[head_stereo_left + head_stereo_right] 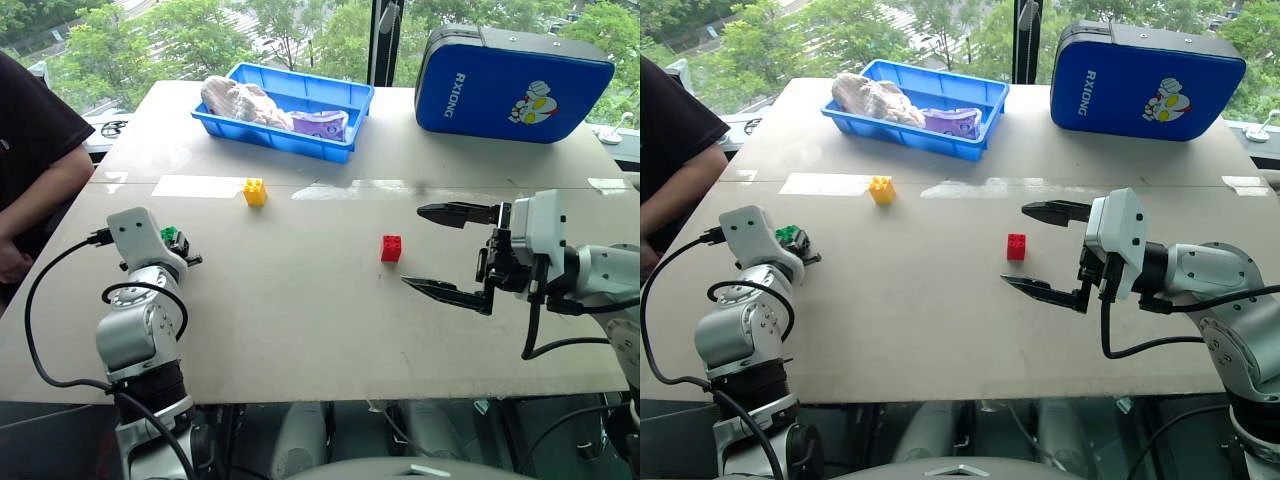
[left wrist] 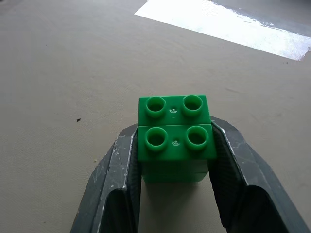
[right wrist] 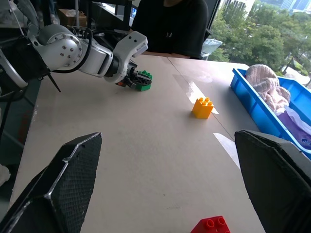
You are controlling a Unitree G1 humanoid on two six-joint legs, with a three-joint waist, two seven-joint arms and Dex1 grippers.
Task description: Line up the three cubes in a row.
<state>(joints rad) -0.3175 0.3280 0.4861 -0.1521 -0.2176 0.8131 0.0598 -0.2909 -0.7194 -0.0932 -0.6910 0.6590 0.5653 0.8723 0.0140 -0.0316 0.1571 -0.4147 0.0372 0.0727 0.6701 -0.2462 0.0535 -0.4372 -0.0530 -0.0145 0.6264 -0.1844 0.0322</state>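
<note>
Half the green cube (image 2: 174,138) hides inside the clamped left tool (image 2: 175,160); right tool (image 1: 455,250) gapes.

From my seat at the controls, the table (image 1: 300,320) looked like a matt beige board, smooth with barely any grain, except for one glossy strip (image 1: 200,186) across it that threw back window glare. The green brick (image 2: 174,138) was shiny moulded plastic with smooth studs, and the yellow brick (image 1: 255,191) and red brick (image 1: 391,248) looked the same. The left gripper (image 2: 175,194) had finger pads (image 2: 121,179) that were dark, rubbery and scuffed; the right gripper (image 1: 1045,250) had pads (image 3: 68,179) with a fine cross-hatched texture. The blue bin (image 1: 300,145) was glossy hard plastic holding crumpled cloth (image 1: 240,100). The blue case (image 1: 510,85) looked like a semi-gloss padded shell.
</note>
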